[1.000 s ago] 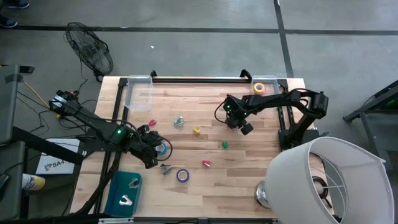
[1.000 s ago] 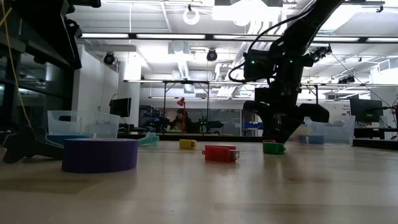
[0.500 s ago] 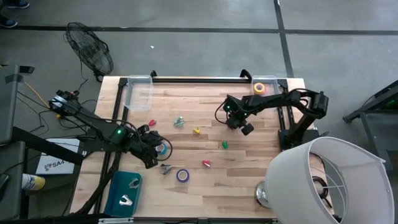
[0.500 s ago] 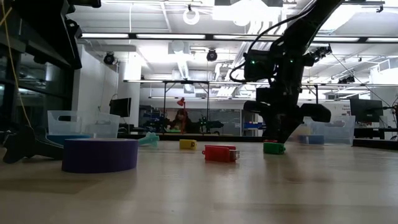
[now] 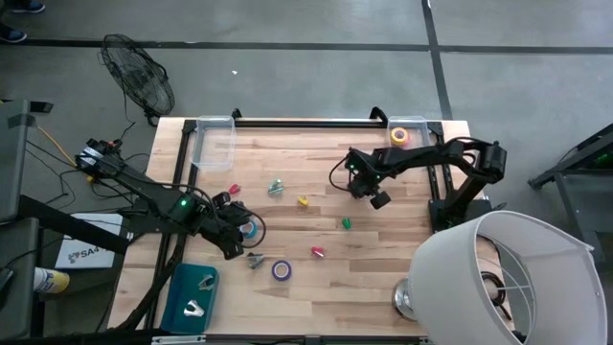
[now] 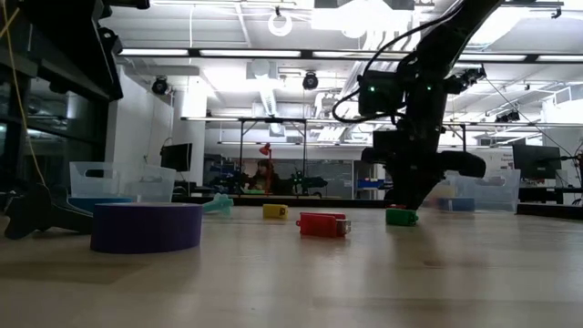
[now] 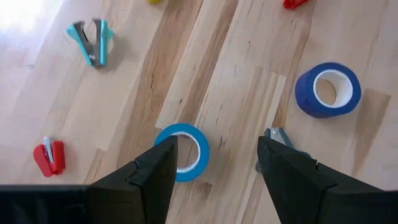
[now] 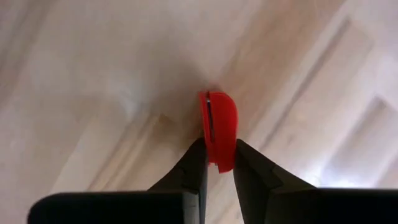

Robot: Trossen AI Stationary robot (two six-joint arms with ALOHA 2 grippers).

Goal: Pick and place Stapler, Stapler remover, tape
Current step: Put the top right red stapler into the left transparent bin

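- Your right gripper (image 8: 216,163) is closing on a small red stapler (image 8: 219,129), the two fingers pinching only its near end while most of the red body is sticking out past the tips; seen from above, this gripper (image 5: 365,191) is working right of table centre, at about two o'clock from the middle of the wooden table (image 5: 402,278).
- Your left gripper (image 7: 214,163) is hovering with its fingers standing wide and holding nothing, straddling a light-blue tape roll (image 7: 182,151) that is lying flat on the boards; from above it (image 5: 241,232) is sitting at about nine o'clock on the table.
- Other pieces are waiting across the boards: a dark blue tape roll (image 7: 328,89) just beyond the left fingers, a teal staple remover (image 7: 92,41), a second red stapler (image 7: 48,156), a green stapler (image 5: 346,223) at about six o'clock from the right gripper, a yellow stapler (image 5: 303,201) to its nine o'clock, and a yellow tape roll (image 5: 399,135) at the far right corner.
- A clear bin (image 5: 214,146) is standing at the far left corner and a teal tray (image 5: 178,287) at the near left.
- You are risking a slip: the hold on the red stapler looks shallow, so a quick lift or swing could twist it out of the fingers.
- You are also risking a nudge on the left: lowering off-centre could push the light-blue roll toward a metal piece (image 7: 278,137) lying beside the finger; I cannot tell what that piece is.
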